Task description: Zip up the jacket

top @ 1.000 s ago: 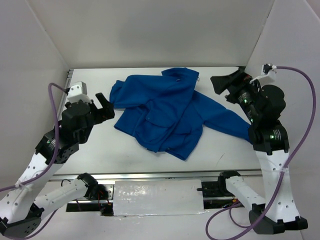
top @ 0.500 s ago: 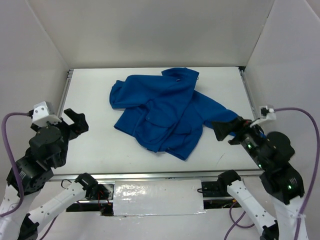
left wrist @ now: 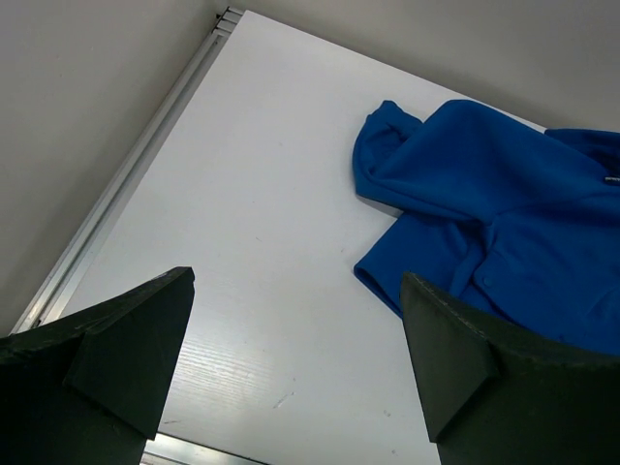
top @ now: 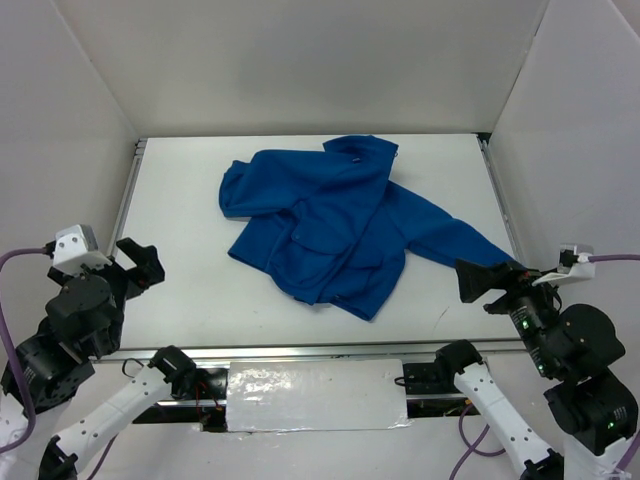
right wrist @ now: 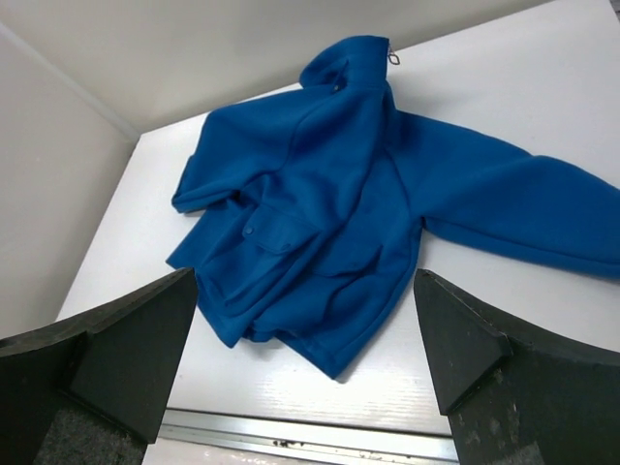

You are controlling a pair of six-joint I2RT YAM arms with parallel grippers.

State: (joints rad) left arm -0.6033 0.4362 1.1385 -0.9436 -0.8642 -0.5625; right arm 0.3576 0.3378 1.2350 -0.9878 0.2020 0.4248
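The blue fleece jacket (top: 335,225) lies rumpled in the middle of the table (top: 190,190), collar (top: 362,150) toward 12 o'clock. The left gripper (top: 140,265) at 8 o'clock and the right gripper (top: 487,282) at 4 o'clock hang clear of it, jaws apart and empty, likely to give the 2 wrist cameras a full view.

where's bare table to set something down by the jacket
Widest: the table between the jacket and the left rail. A narrower strip between its hem and the front rail. The far right corner beside the collar is bare too. Crowded: the middle, and near right where the sleeve runs toward the right pincer.
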